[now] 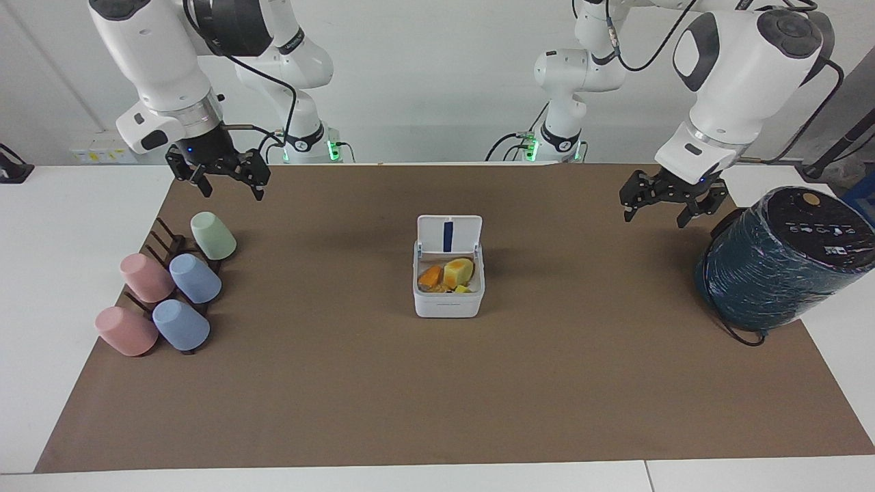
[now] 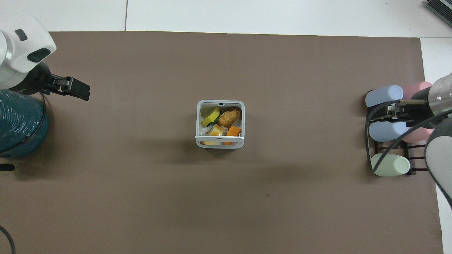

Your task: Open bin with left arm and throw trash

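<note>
The white bin (image 1: 448, 305) (image 2: 196, 121) stands mid-table with its lid (image 1: 449, 234) raised upright on the edge nearer the robots, blue strip showing. The trash lies inside: a yellow wedge (image 2: 210, 116), a golden-brown nugget (image 2: 229, 117) and an orange wedge (image 2: 233, 132) (image 1: 431, 276). My left gripper (image 1: 654, 219) (image 2: 83, 92) hangs open and empty over the mat beside the teal cylinder, well away from the bin. Over the cup rack at the right arm's end of the table, my right gripper (image 1: 231, 197) (image 2: 379, 114) is open and empty as well.
A big dark teal wrapped cylinder (image 1: 779, 260) (image 2: 17, 123) with a black cable sits at the left arm's end. A dark rack holding several pastel cups (image 1: 167, 290) (image 2: 388, 128) lies at the right arm's end. A brown mat (image 1: 437, 396) covers the table.
</note>
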`<control>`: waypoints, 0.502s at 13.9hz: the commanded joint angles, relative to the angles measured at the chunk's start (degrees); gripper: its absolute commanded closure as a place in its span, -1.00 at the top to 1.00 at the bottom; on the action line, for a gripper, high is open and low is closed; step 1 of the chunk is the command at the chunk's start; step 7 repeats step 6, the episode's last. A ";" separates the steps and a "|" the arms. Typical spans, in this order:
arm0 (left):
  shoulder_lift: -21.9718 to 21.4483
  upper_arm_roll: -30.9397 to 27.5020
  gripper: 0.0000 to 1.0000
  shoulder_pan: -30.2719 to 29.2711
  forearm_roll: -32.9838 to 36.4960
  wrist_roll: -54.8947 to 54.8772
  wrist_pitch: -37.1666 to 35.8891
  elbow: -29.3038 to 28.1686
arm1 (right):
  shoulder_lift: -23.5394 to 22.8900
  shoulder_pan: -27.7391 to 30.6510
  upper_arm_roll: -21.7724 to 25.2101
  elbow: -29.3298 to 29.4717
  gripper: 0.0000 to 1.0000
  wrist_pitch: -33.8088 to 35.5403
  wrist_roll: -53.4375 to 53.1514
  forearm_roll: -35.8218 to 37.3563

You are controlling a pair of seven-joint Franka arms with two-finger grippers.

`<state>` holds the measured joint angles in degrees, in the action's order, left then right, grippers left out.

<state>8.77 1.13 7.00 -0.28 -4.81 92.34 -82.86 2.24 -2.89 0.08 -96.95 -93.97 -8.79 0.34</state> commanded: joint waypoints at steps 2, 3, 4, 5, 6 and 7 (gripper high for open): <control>-2.09 0.01 1.00 -0.32 0.45 -0.73 0.56 -2.57 | 0.13 0.07 0.36 0.01 1.00 0.02 1.40 -1.13; -2.09 0.01 1.00 -0.41 0.45 -0.73 0.47 -2.57 | 0.13 0.07 0.27 0.09 1.00 0.19 1.40 -1.13; -2.09 0.01 1.00 -0.50 0.45 -0.73 0.30 -2.57 | 0.13 0.07 0.36 0.09 1.00 0.11 1.40 -1.13; -2.09 0.01 1.00 -0.50 0.45 -0.73 0.21 -2.57 | 0.13 0.07 0.36 0.09 1.00 0.11 1.40 -1.13; -2.09 0.01 1.00 -0.50 0.45 -0.73 0.21 -2.57 | 0.13 0.07 0.27 0.01 1.00 0.11 1.40 -1.13; -2.09 0.01 1.00 -0.50 0.45 -0.73 0.21 -2.57 | 0.13 0.07 0.27 0.01 1.00 0.11 1.40 -1.13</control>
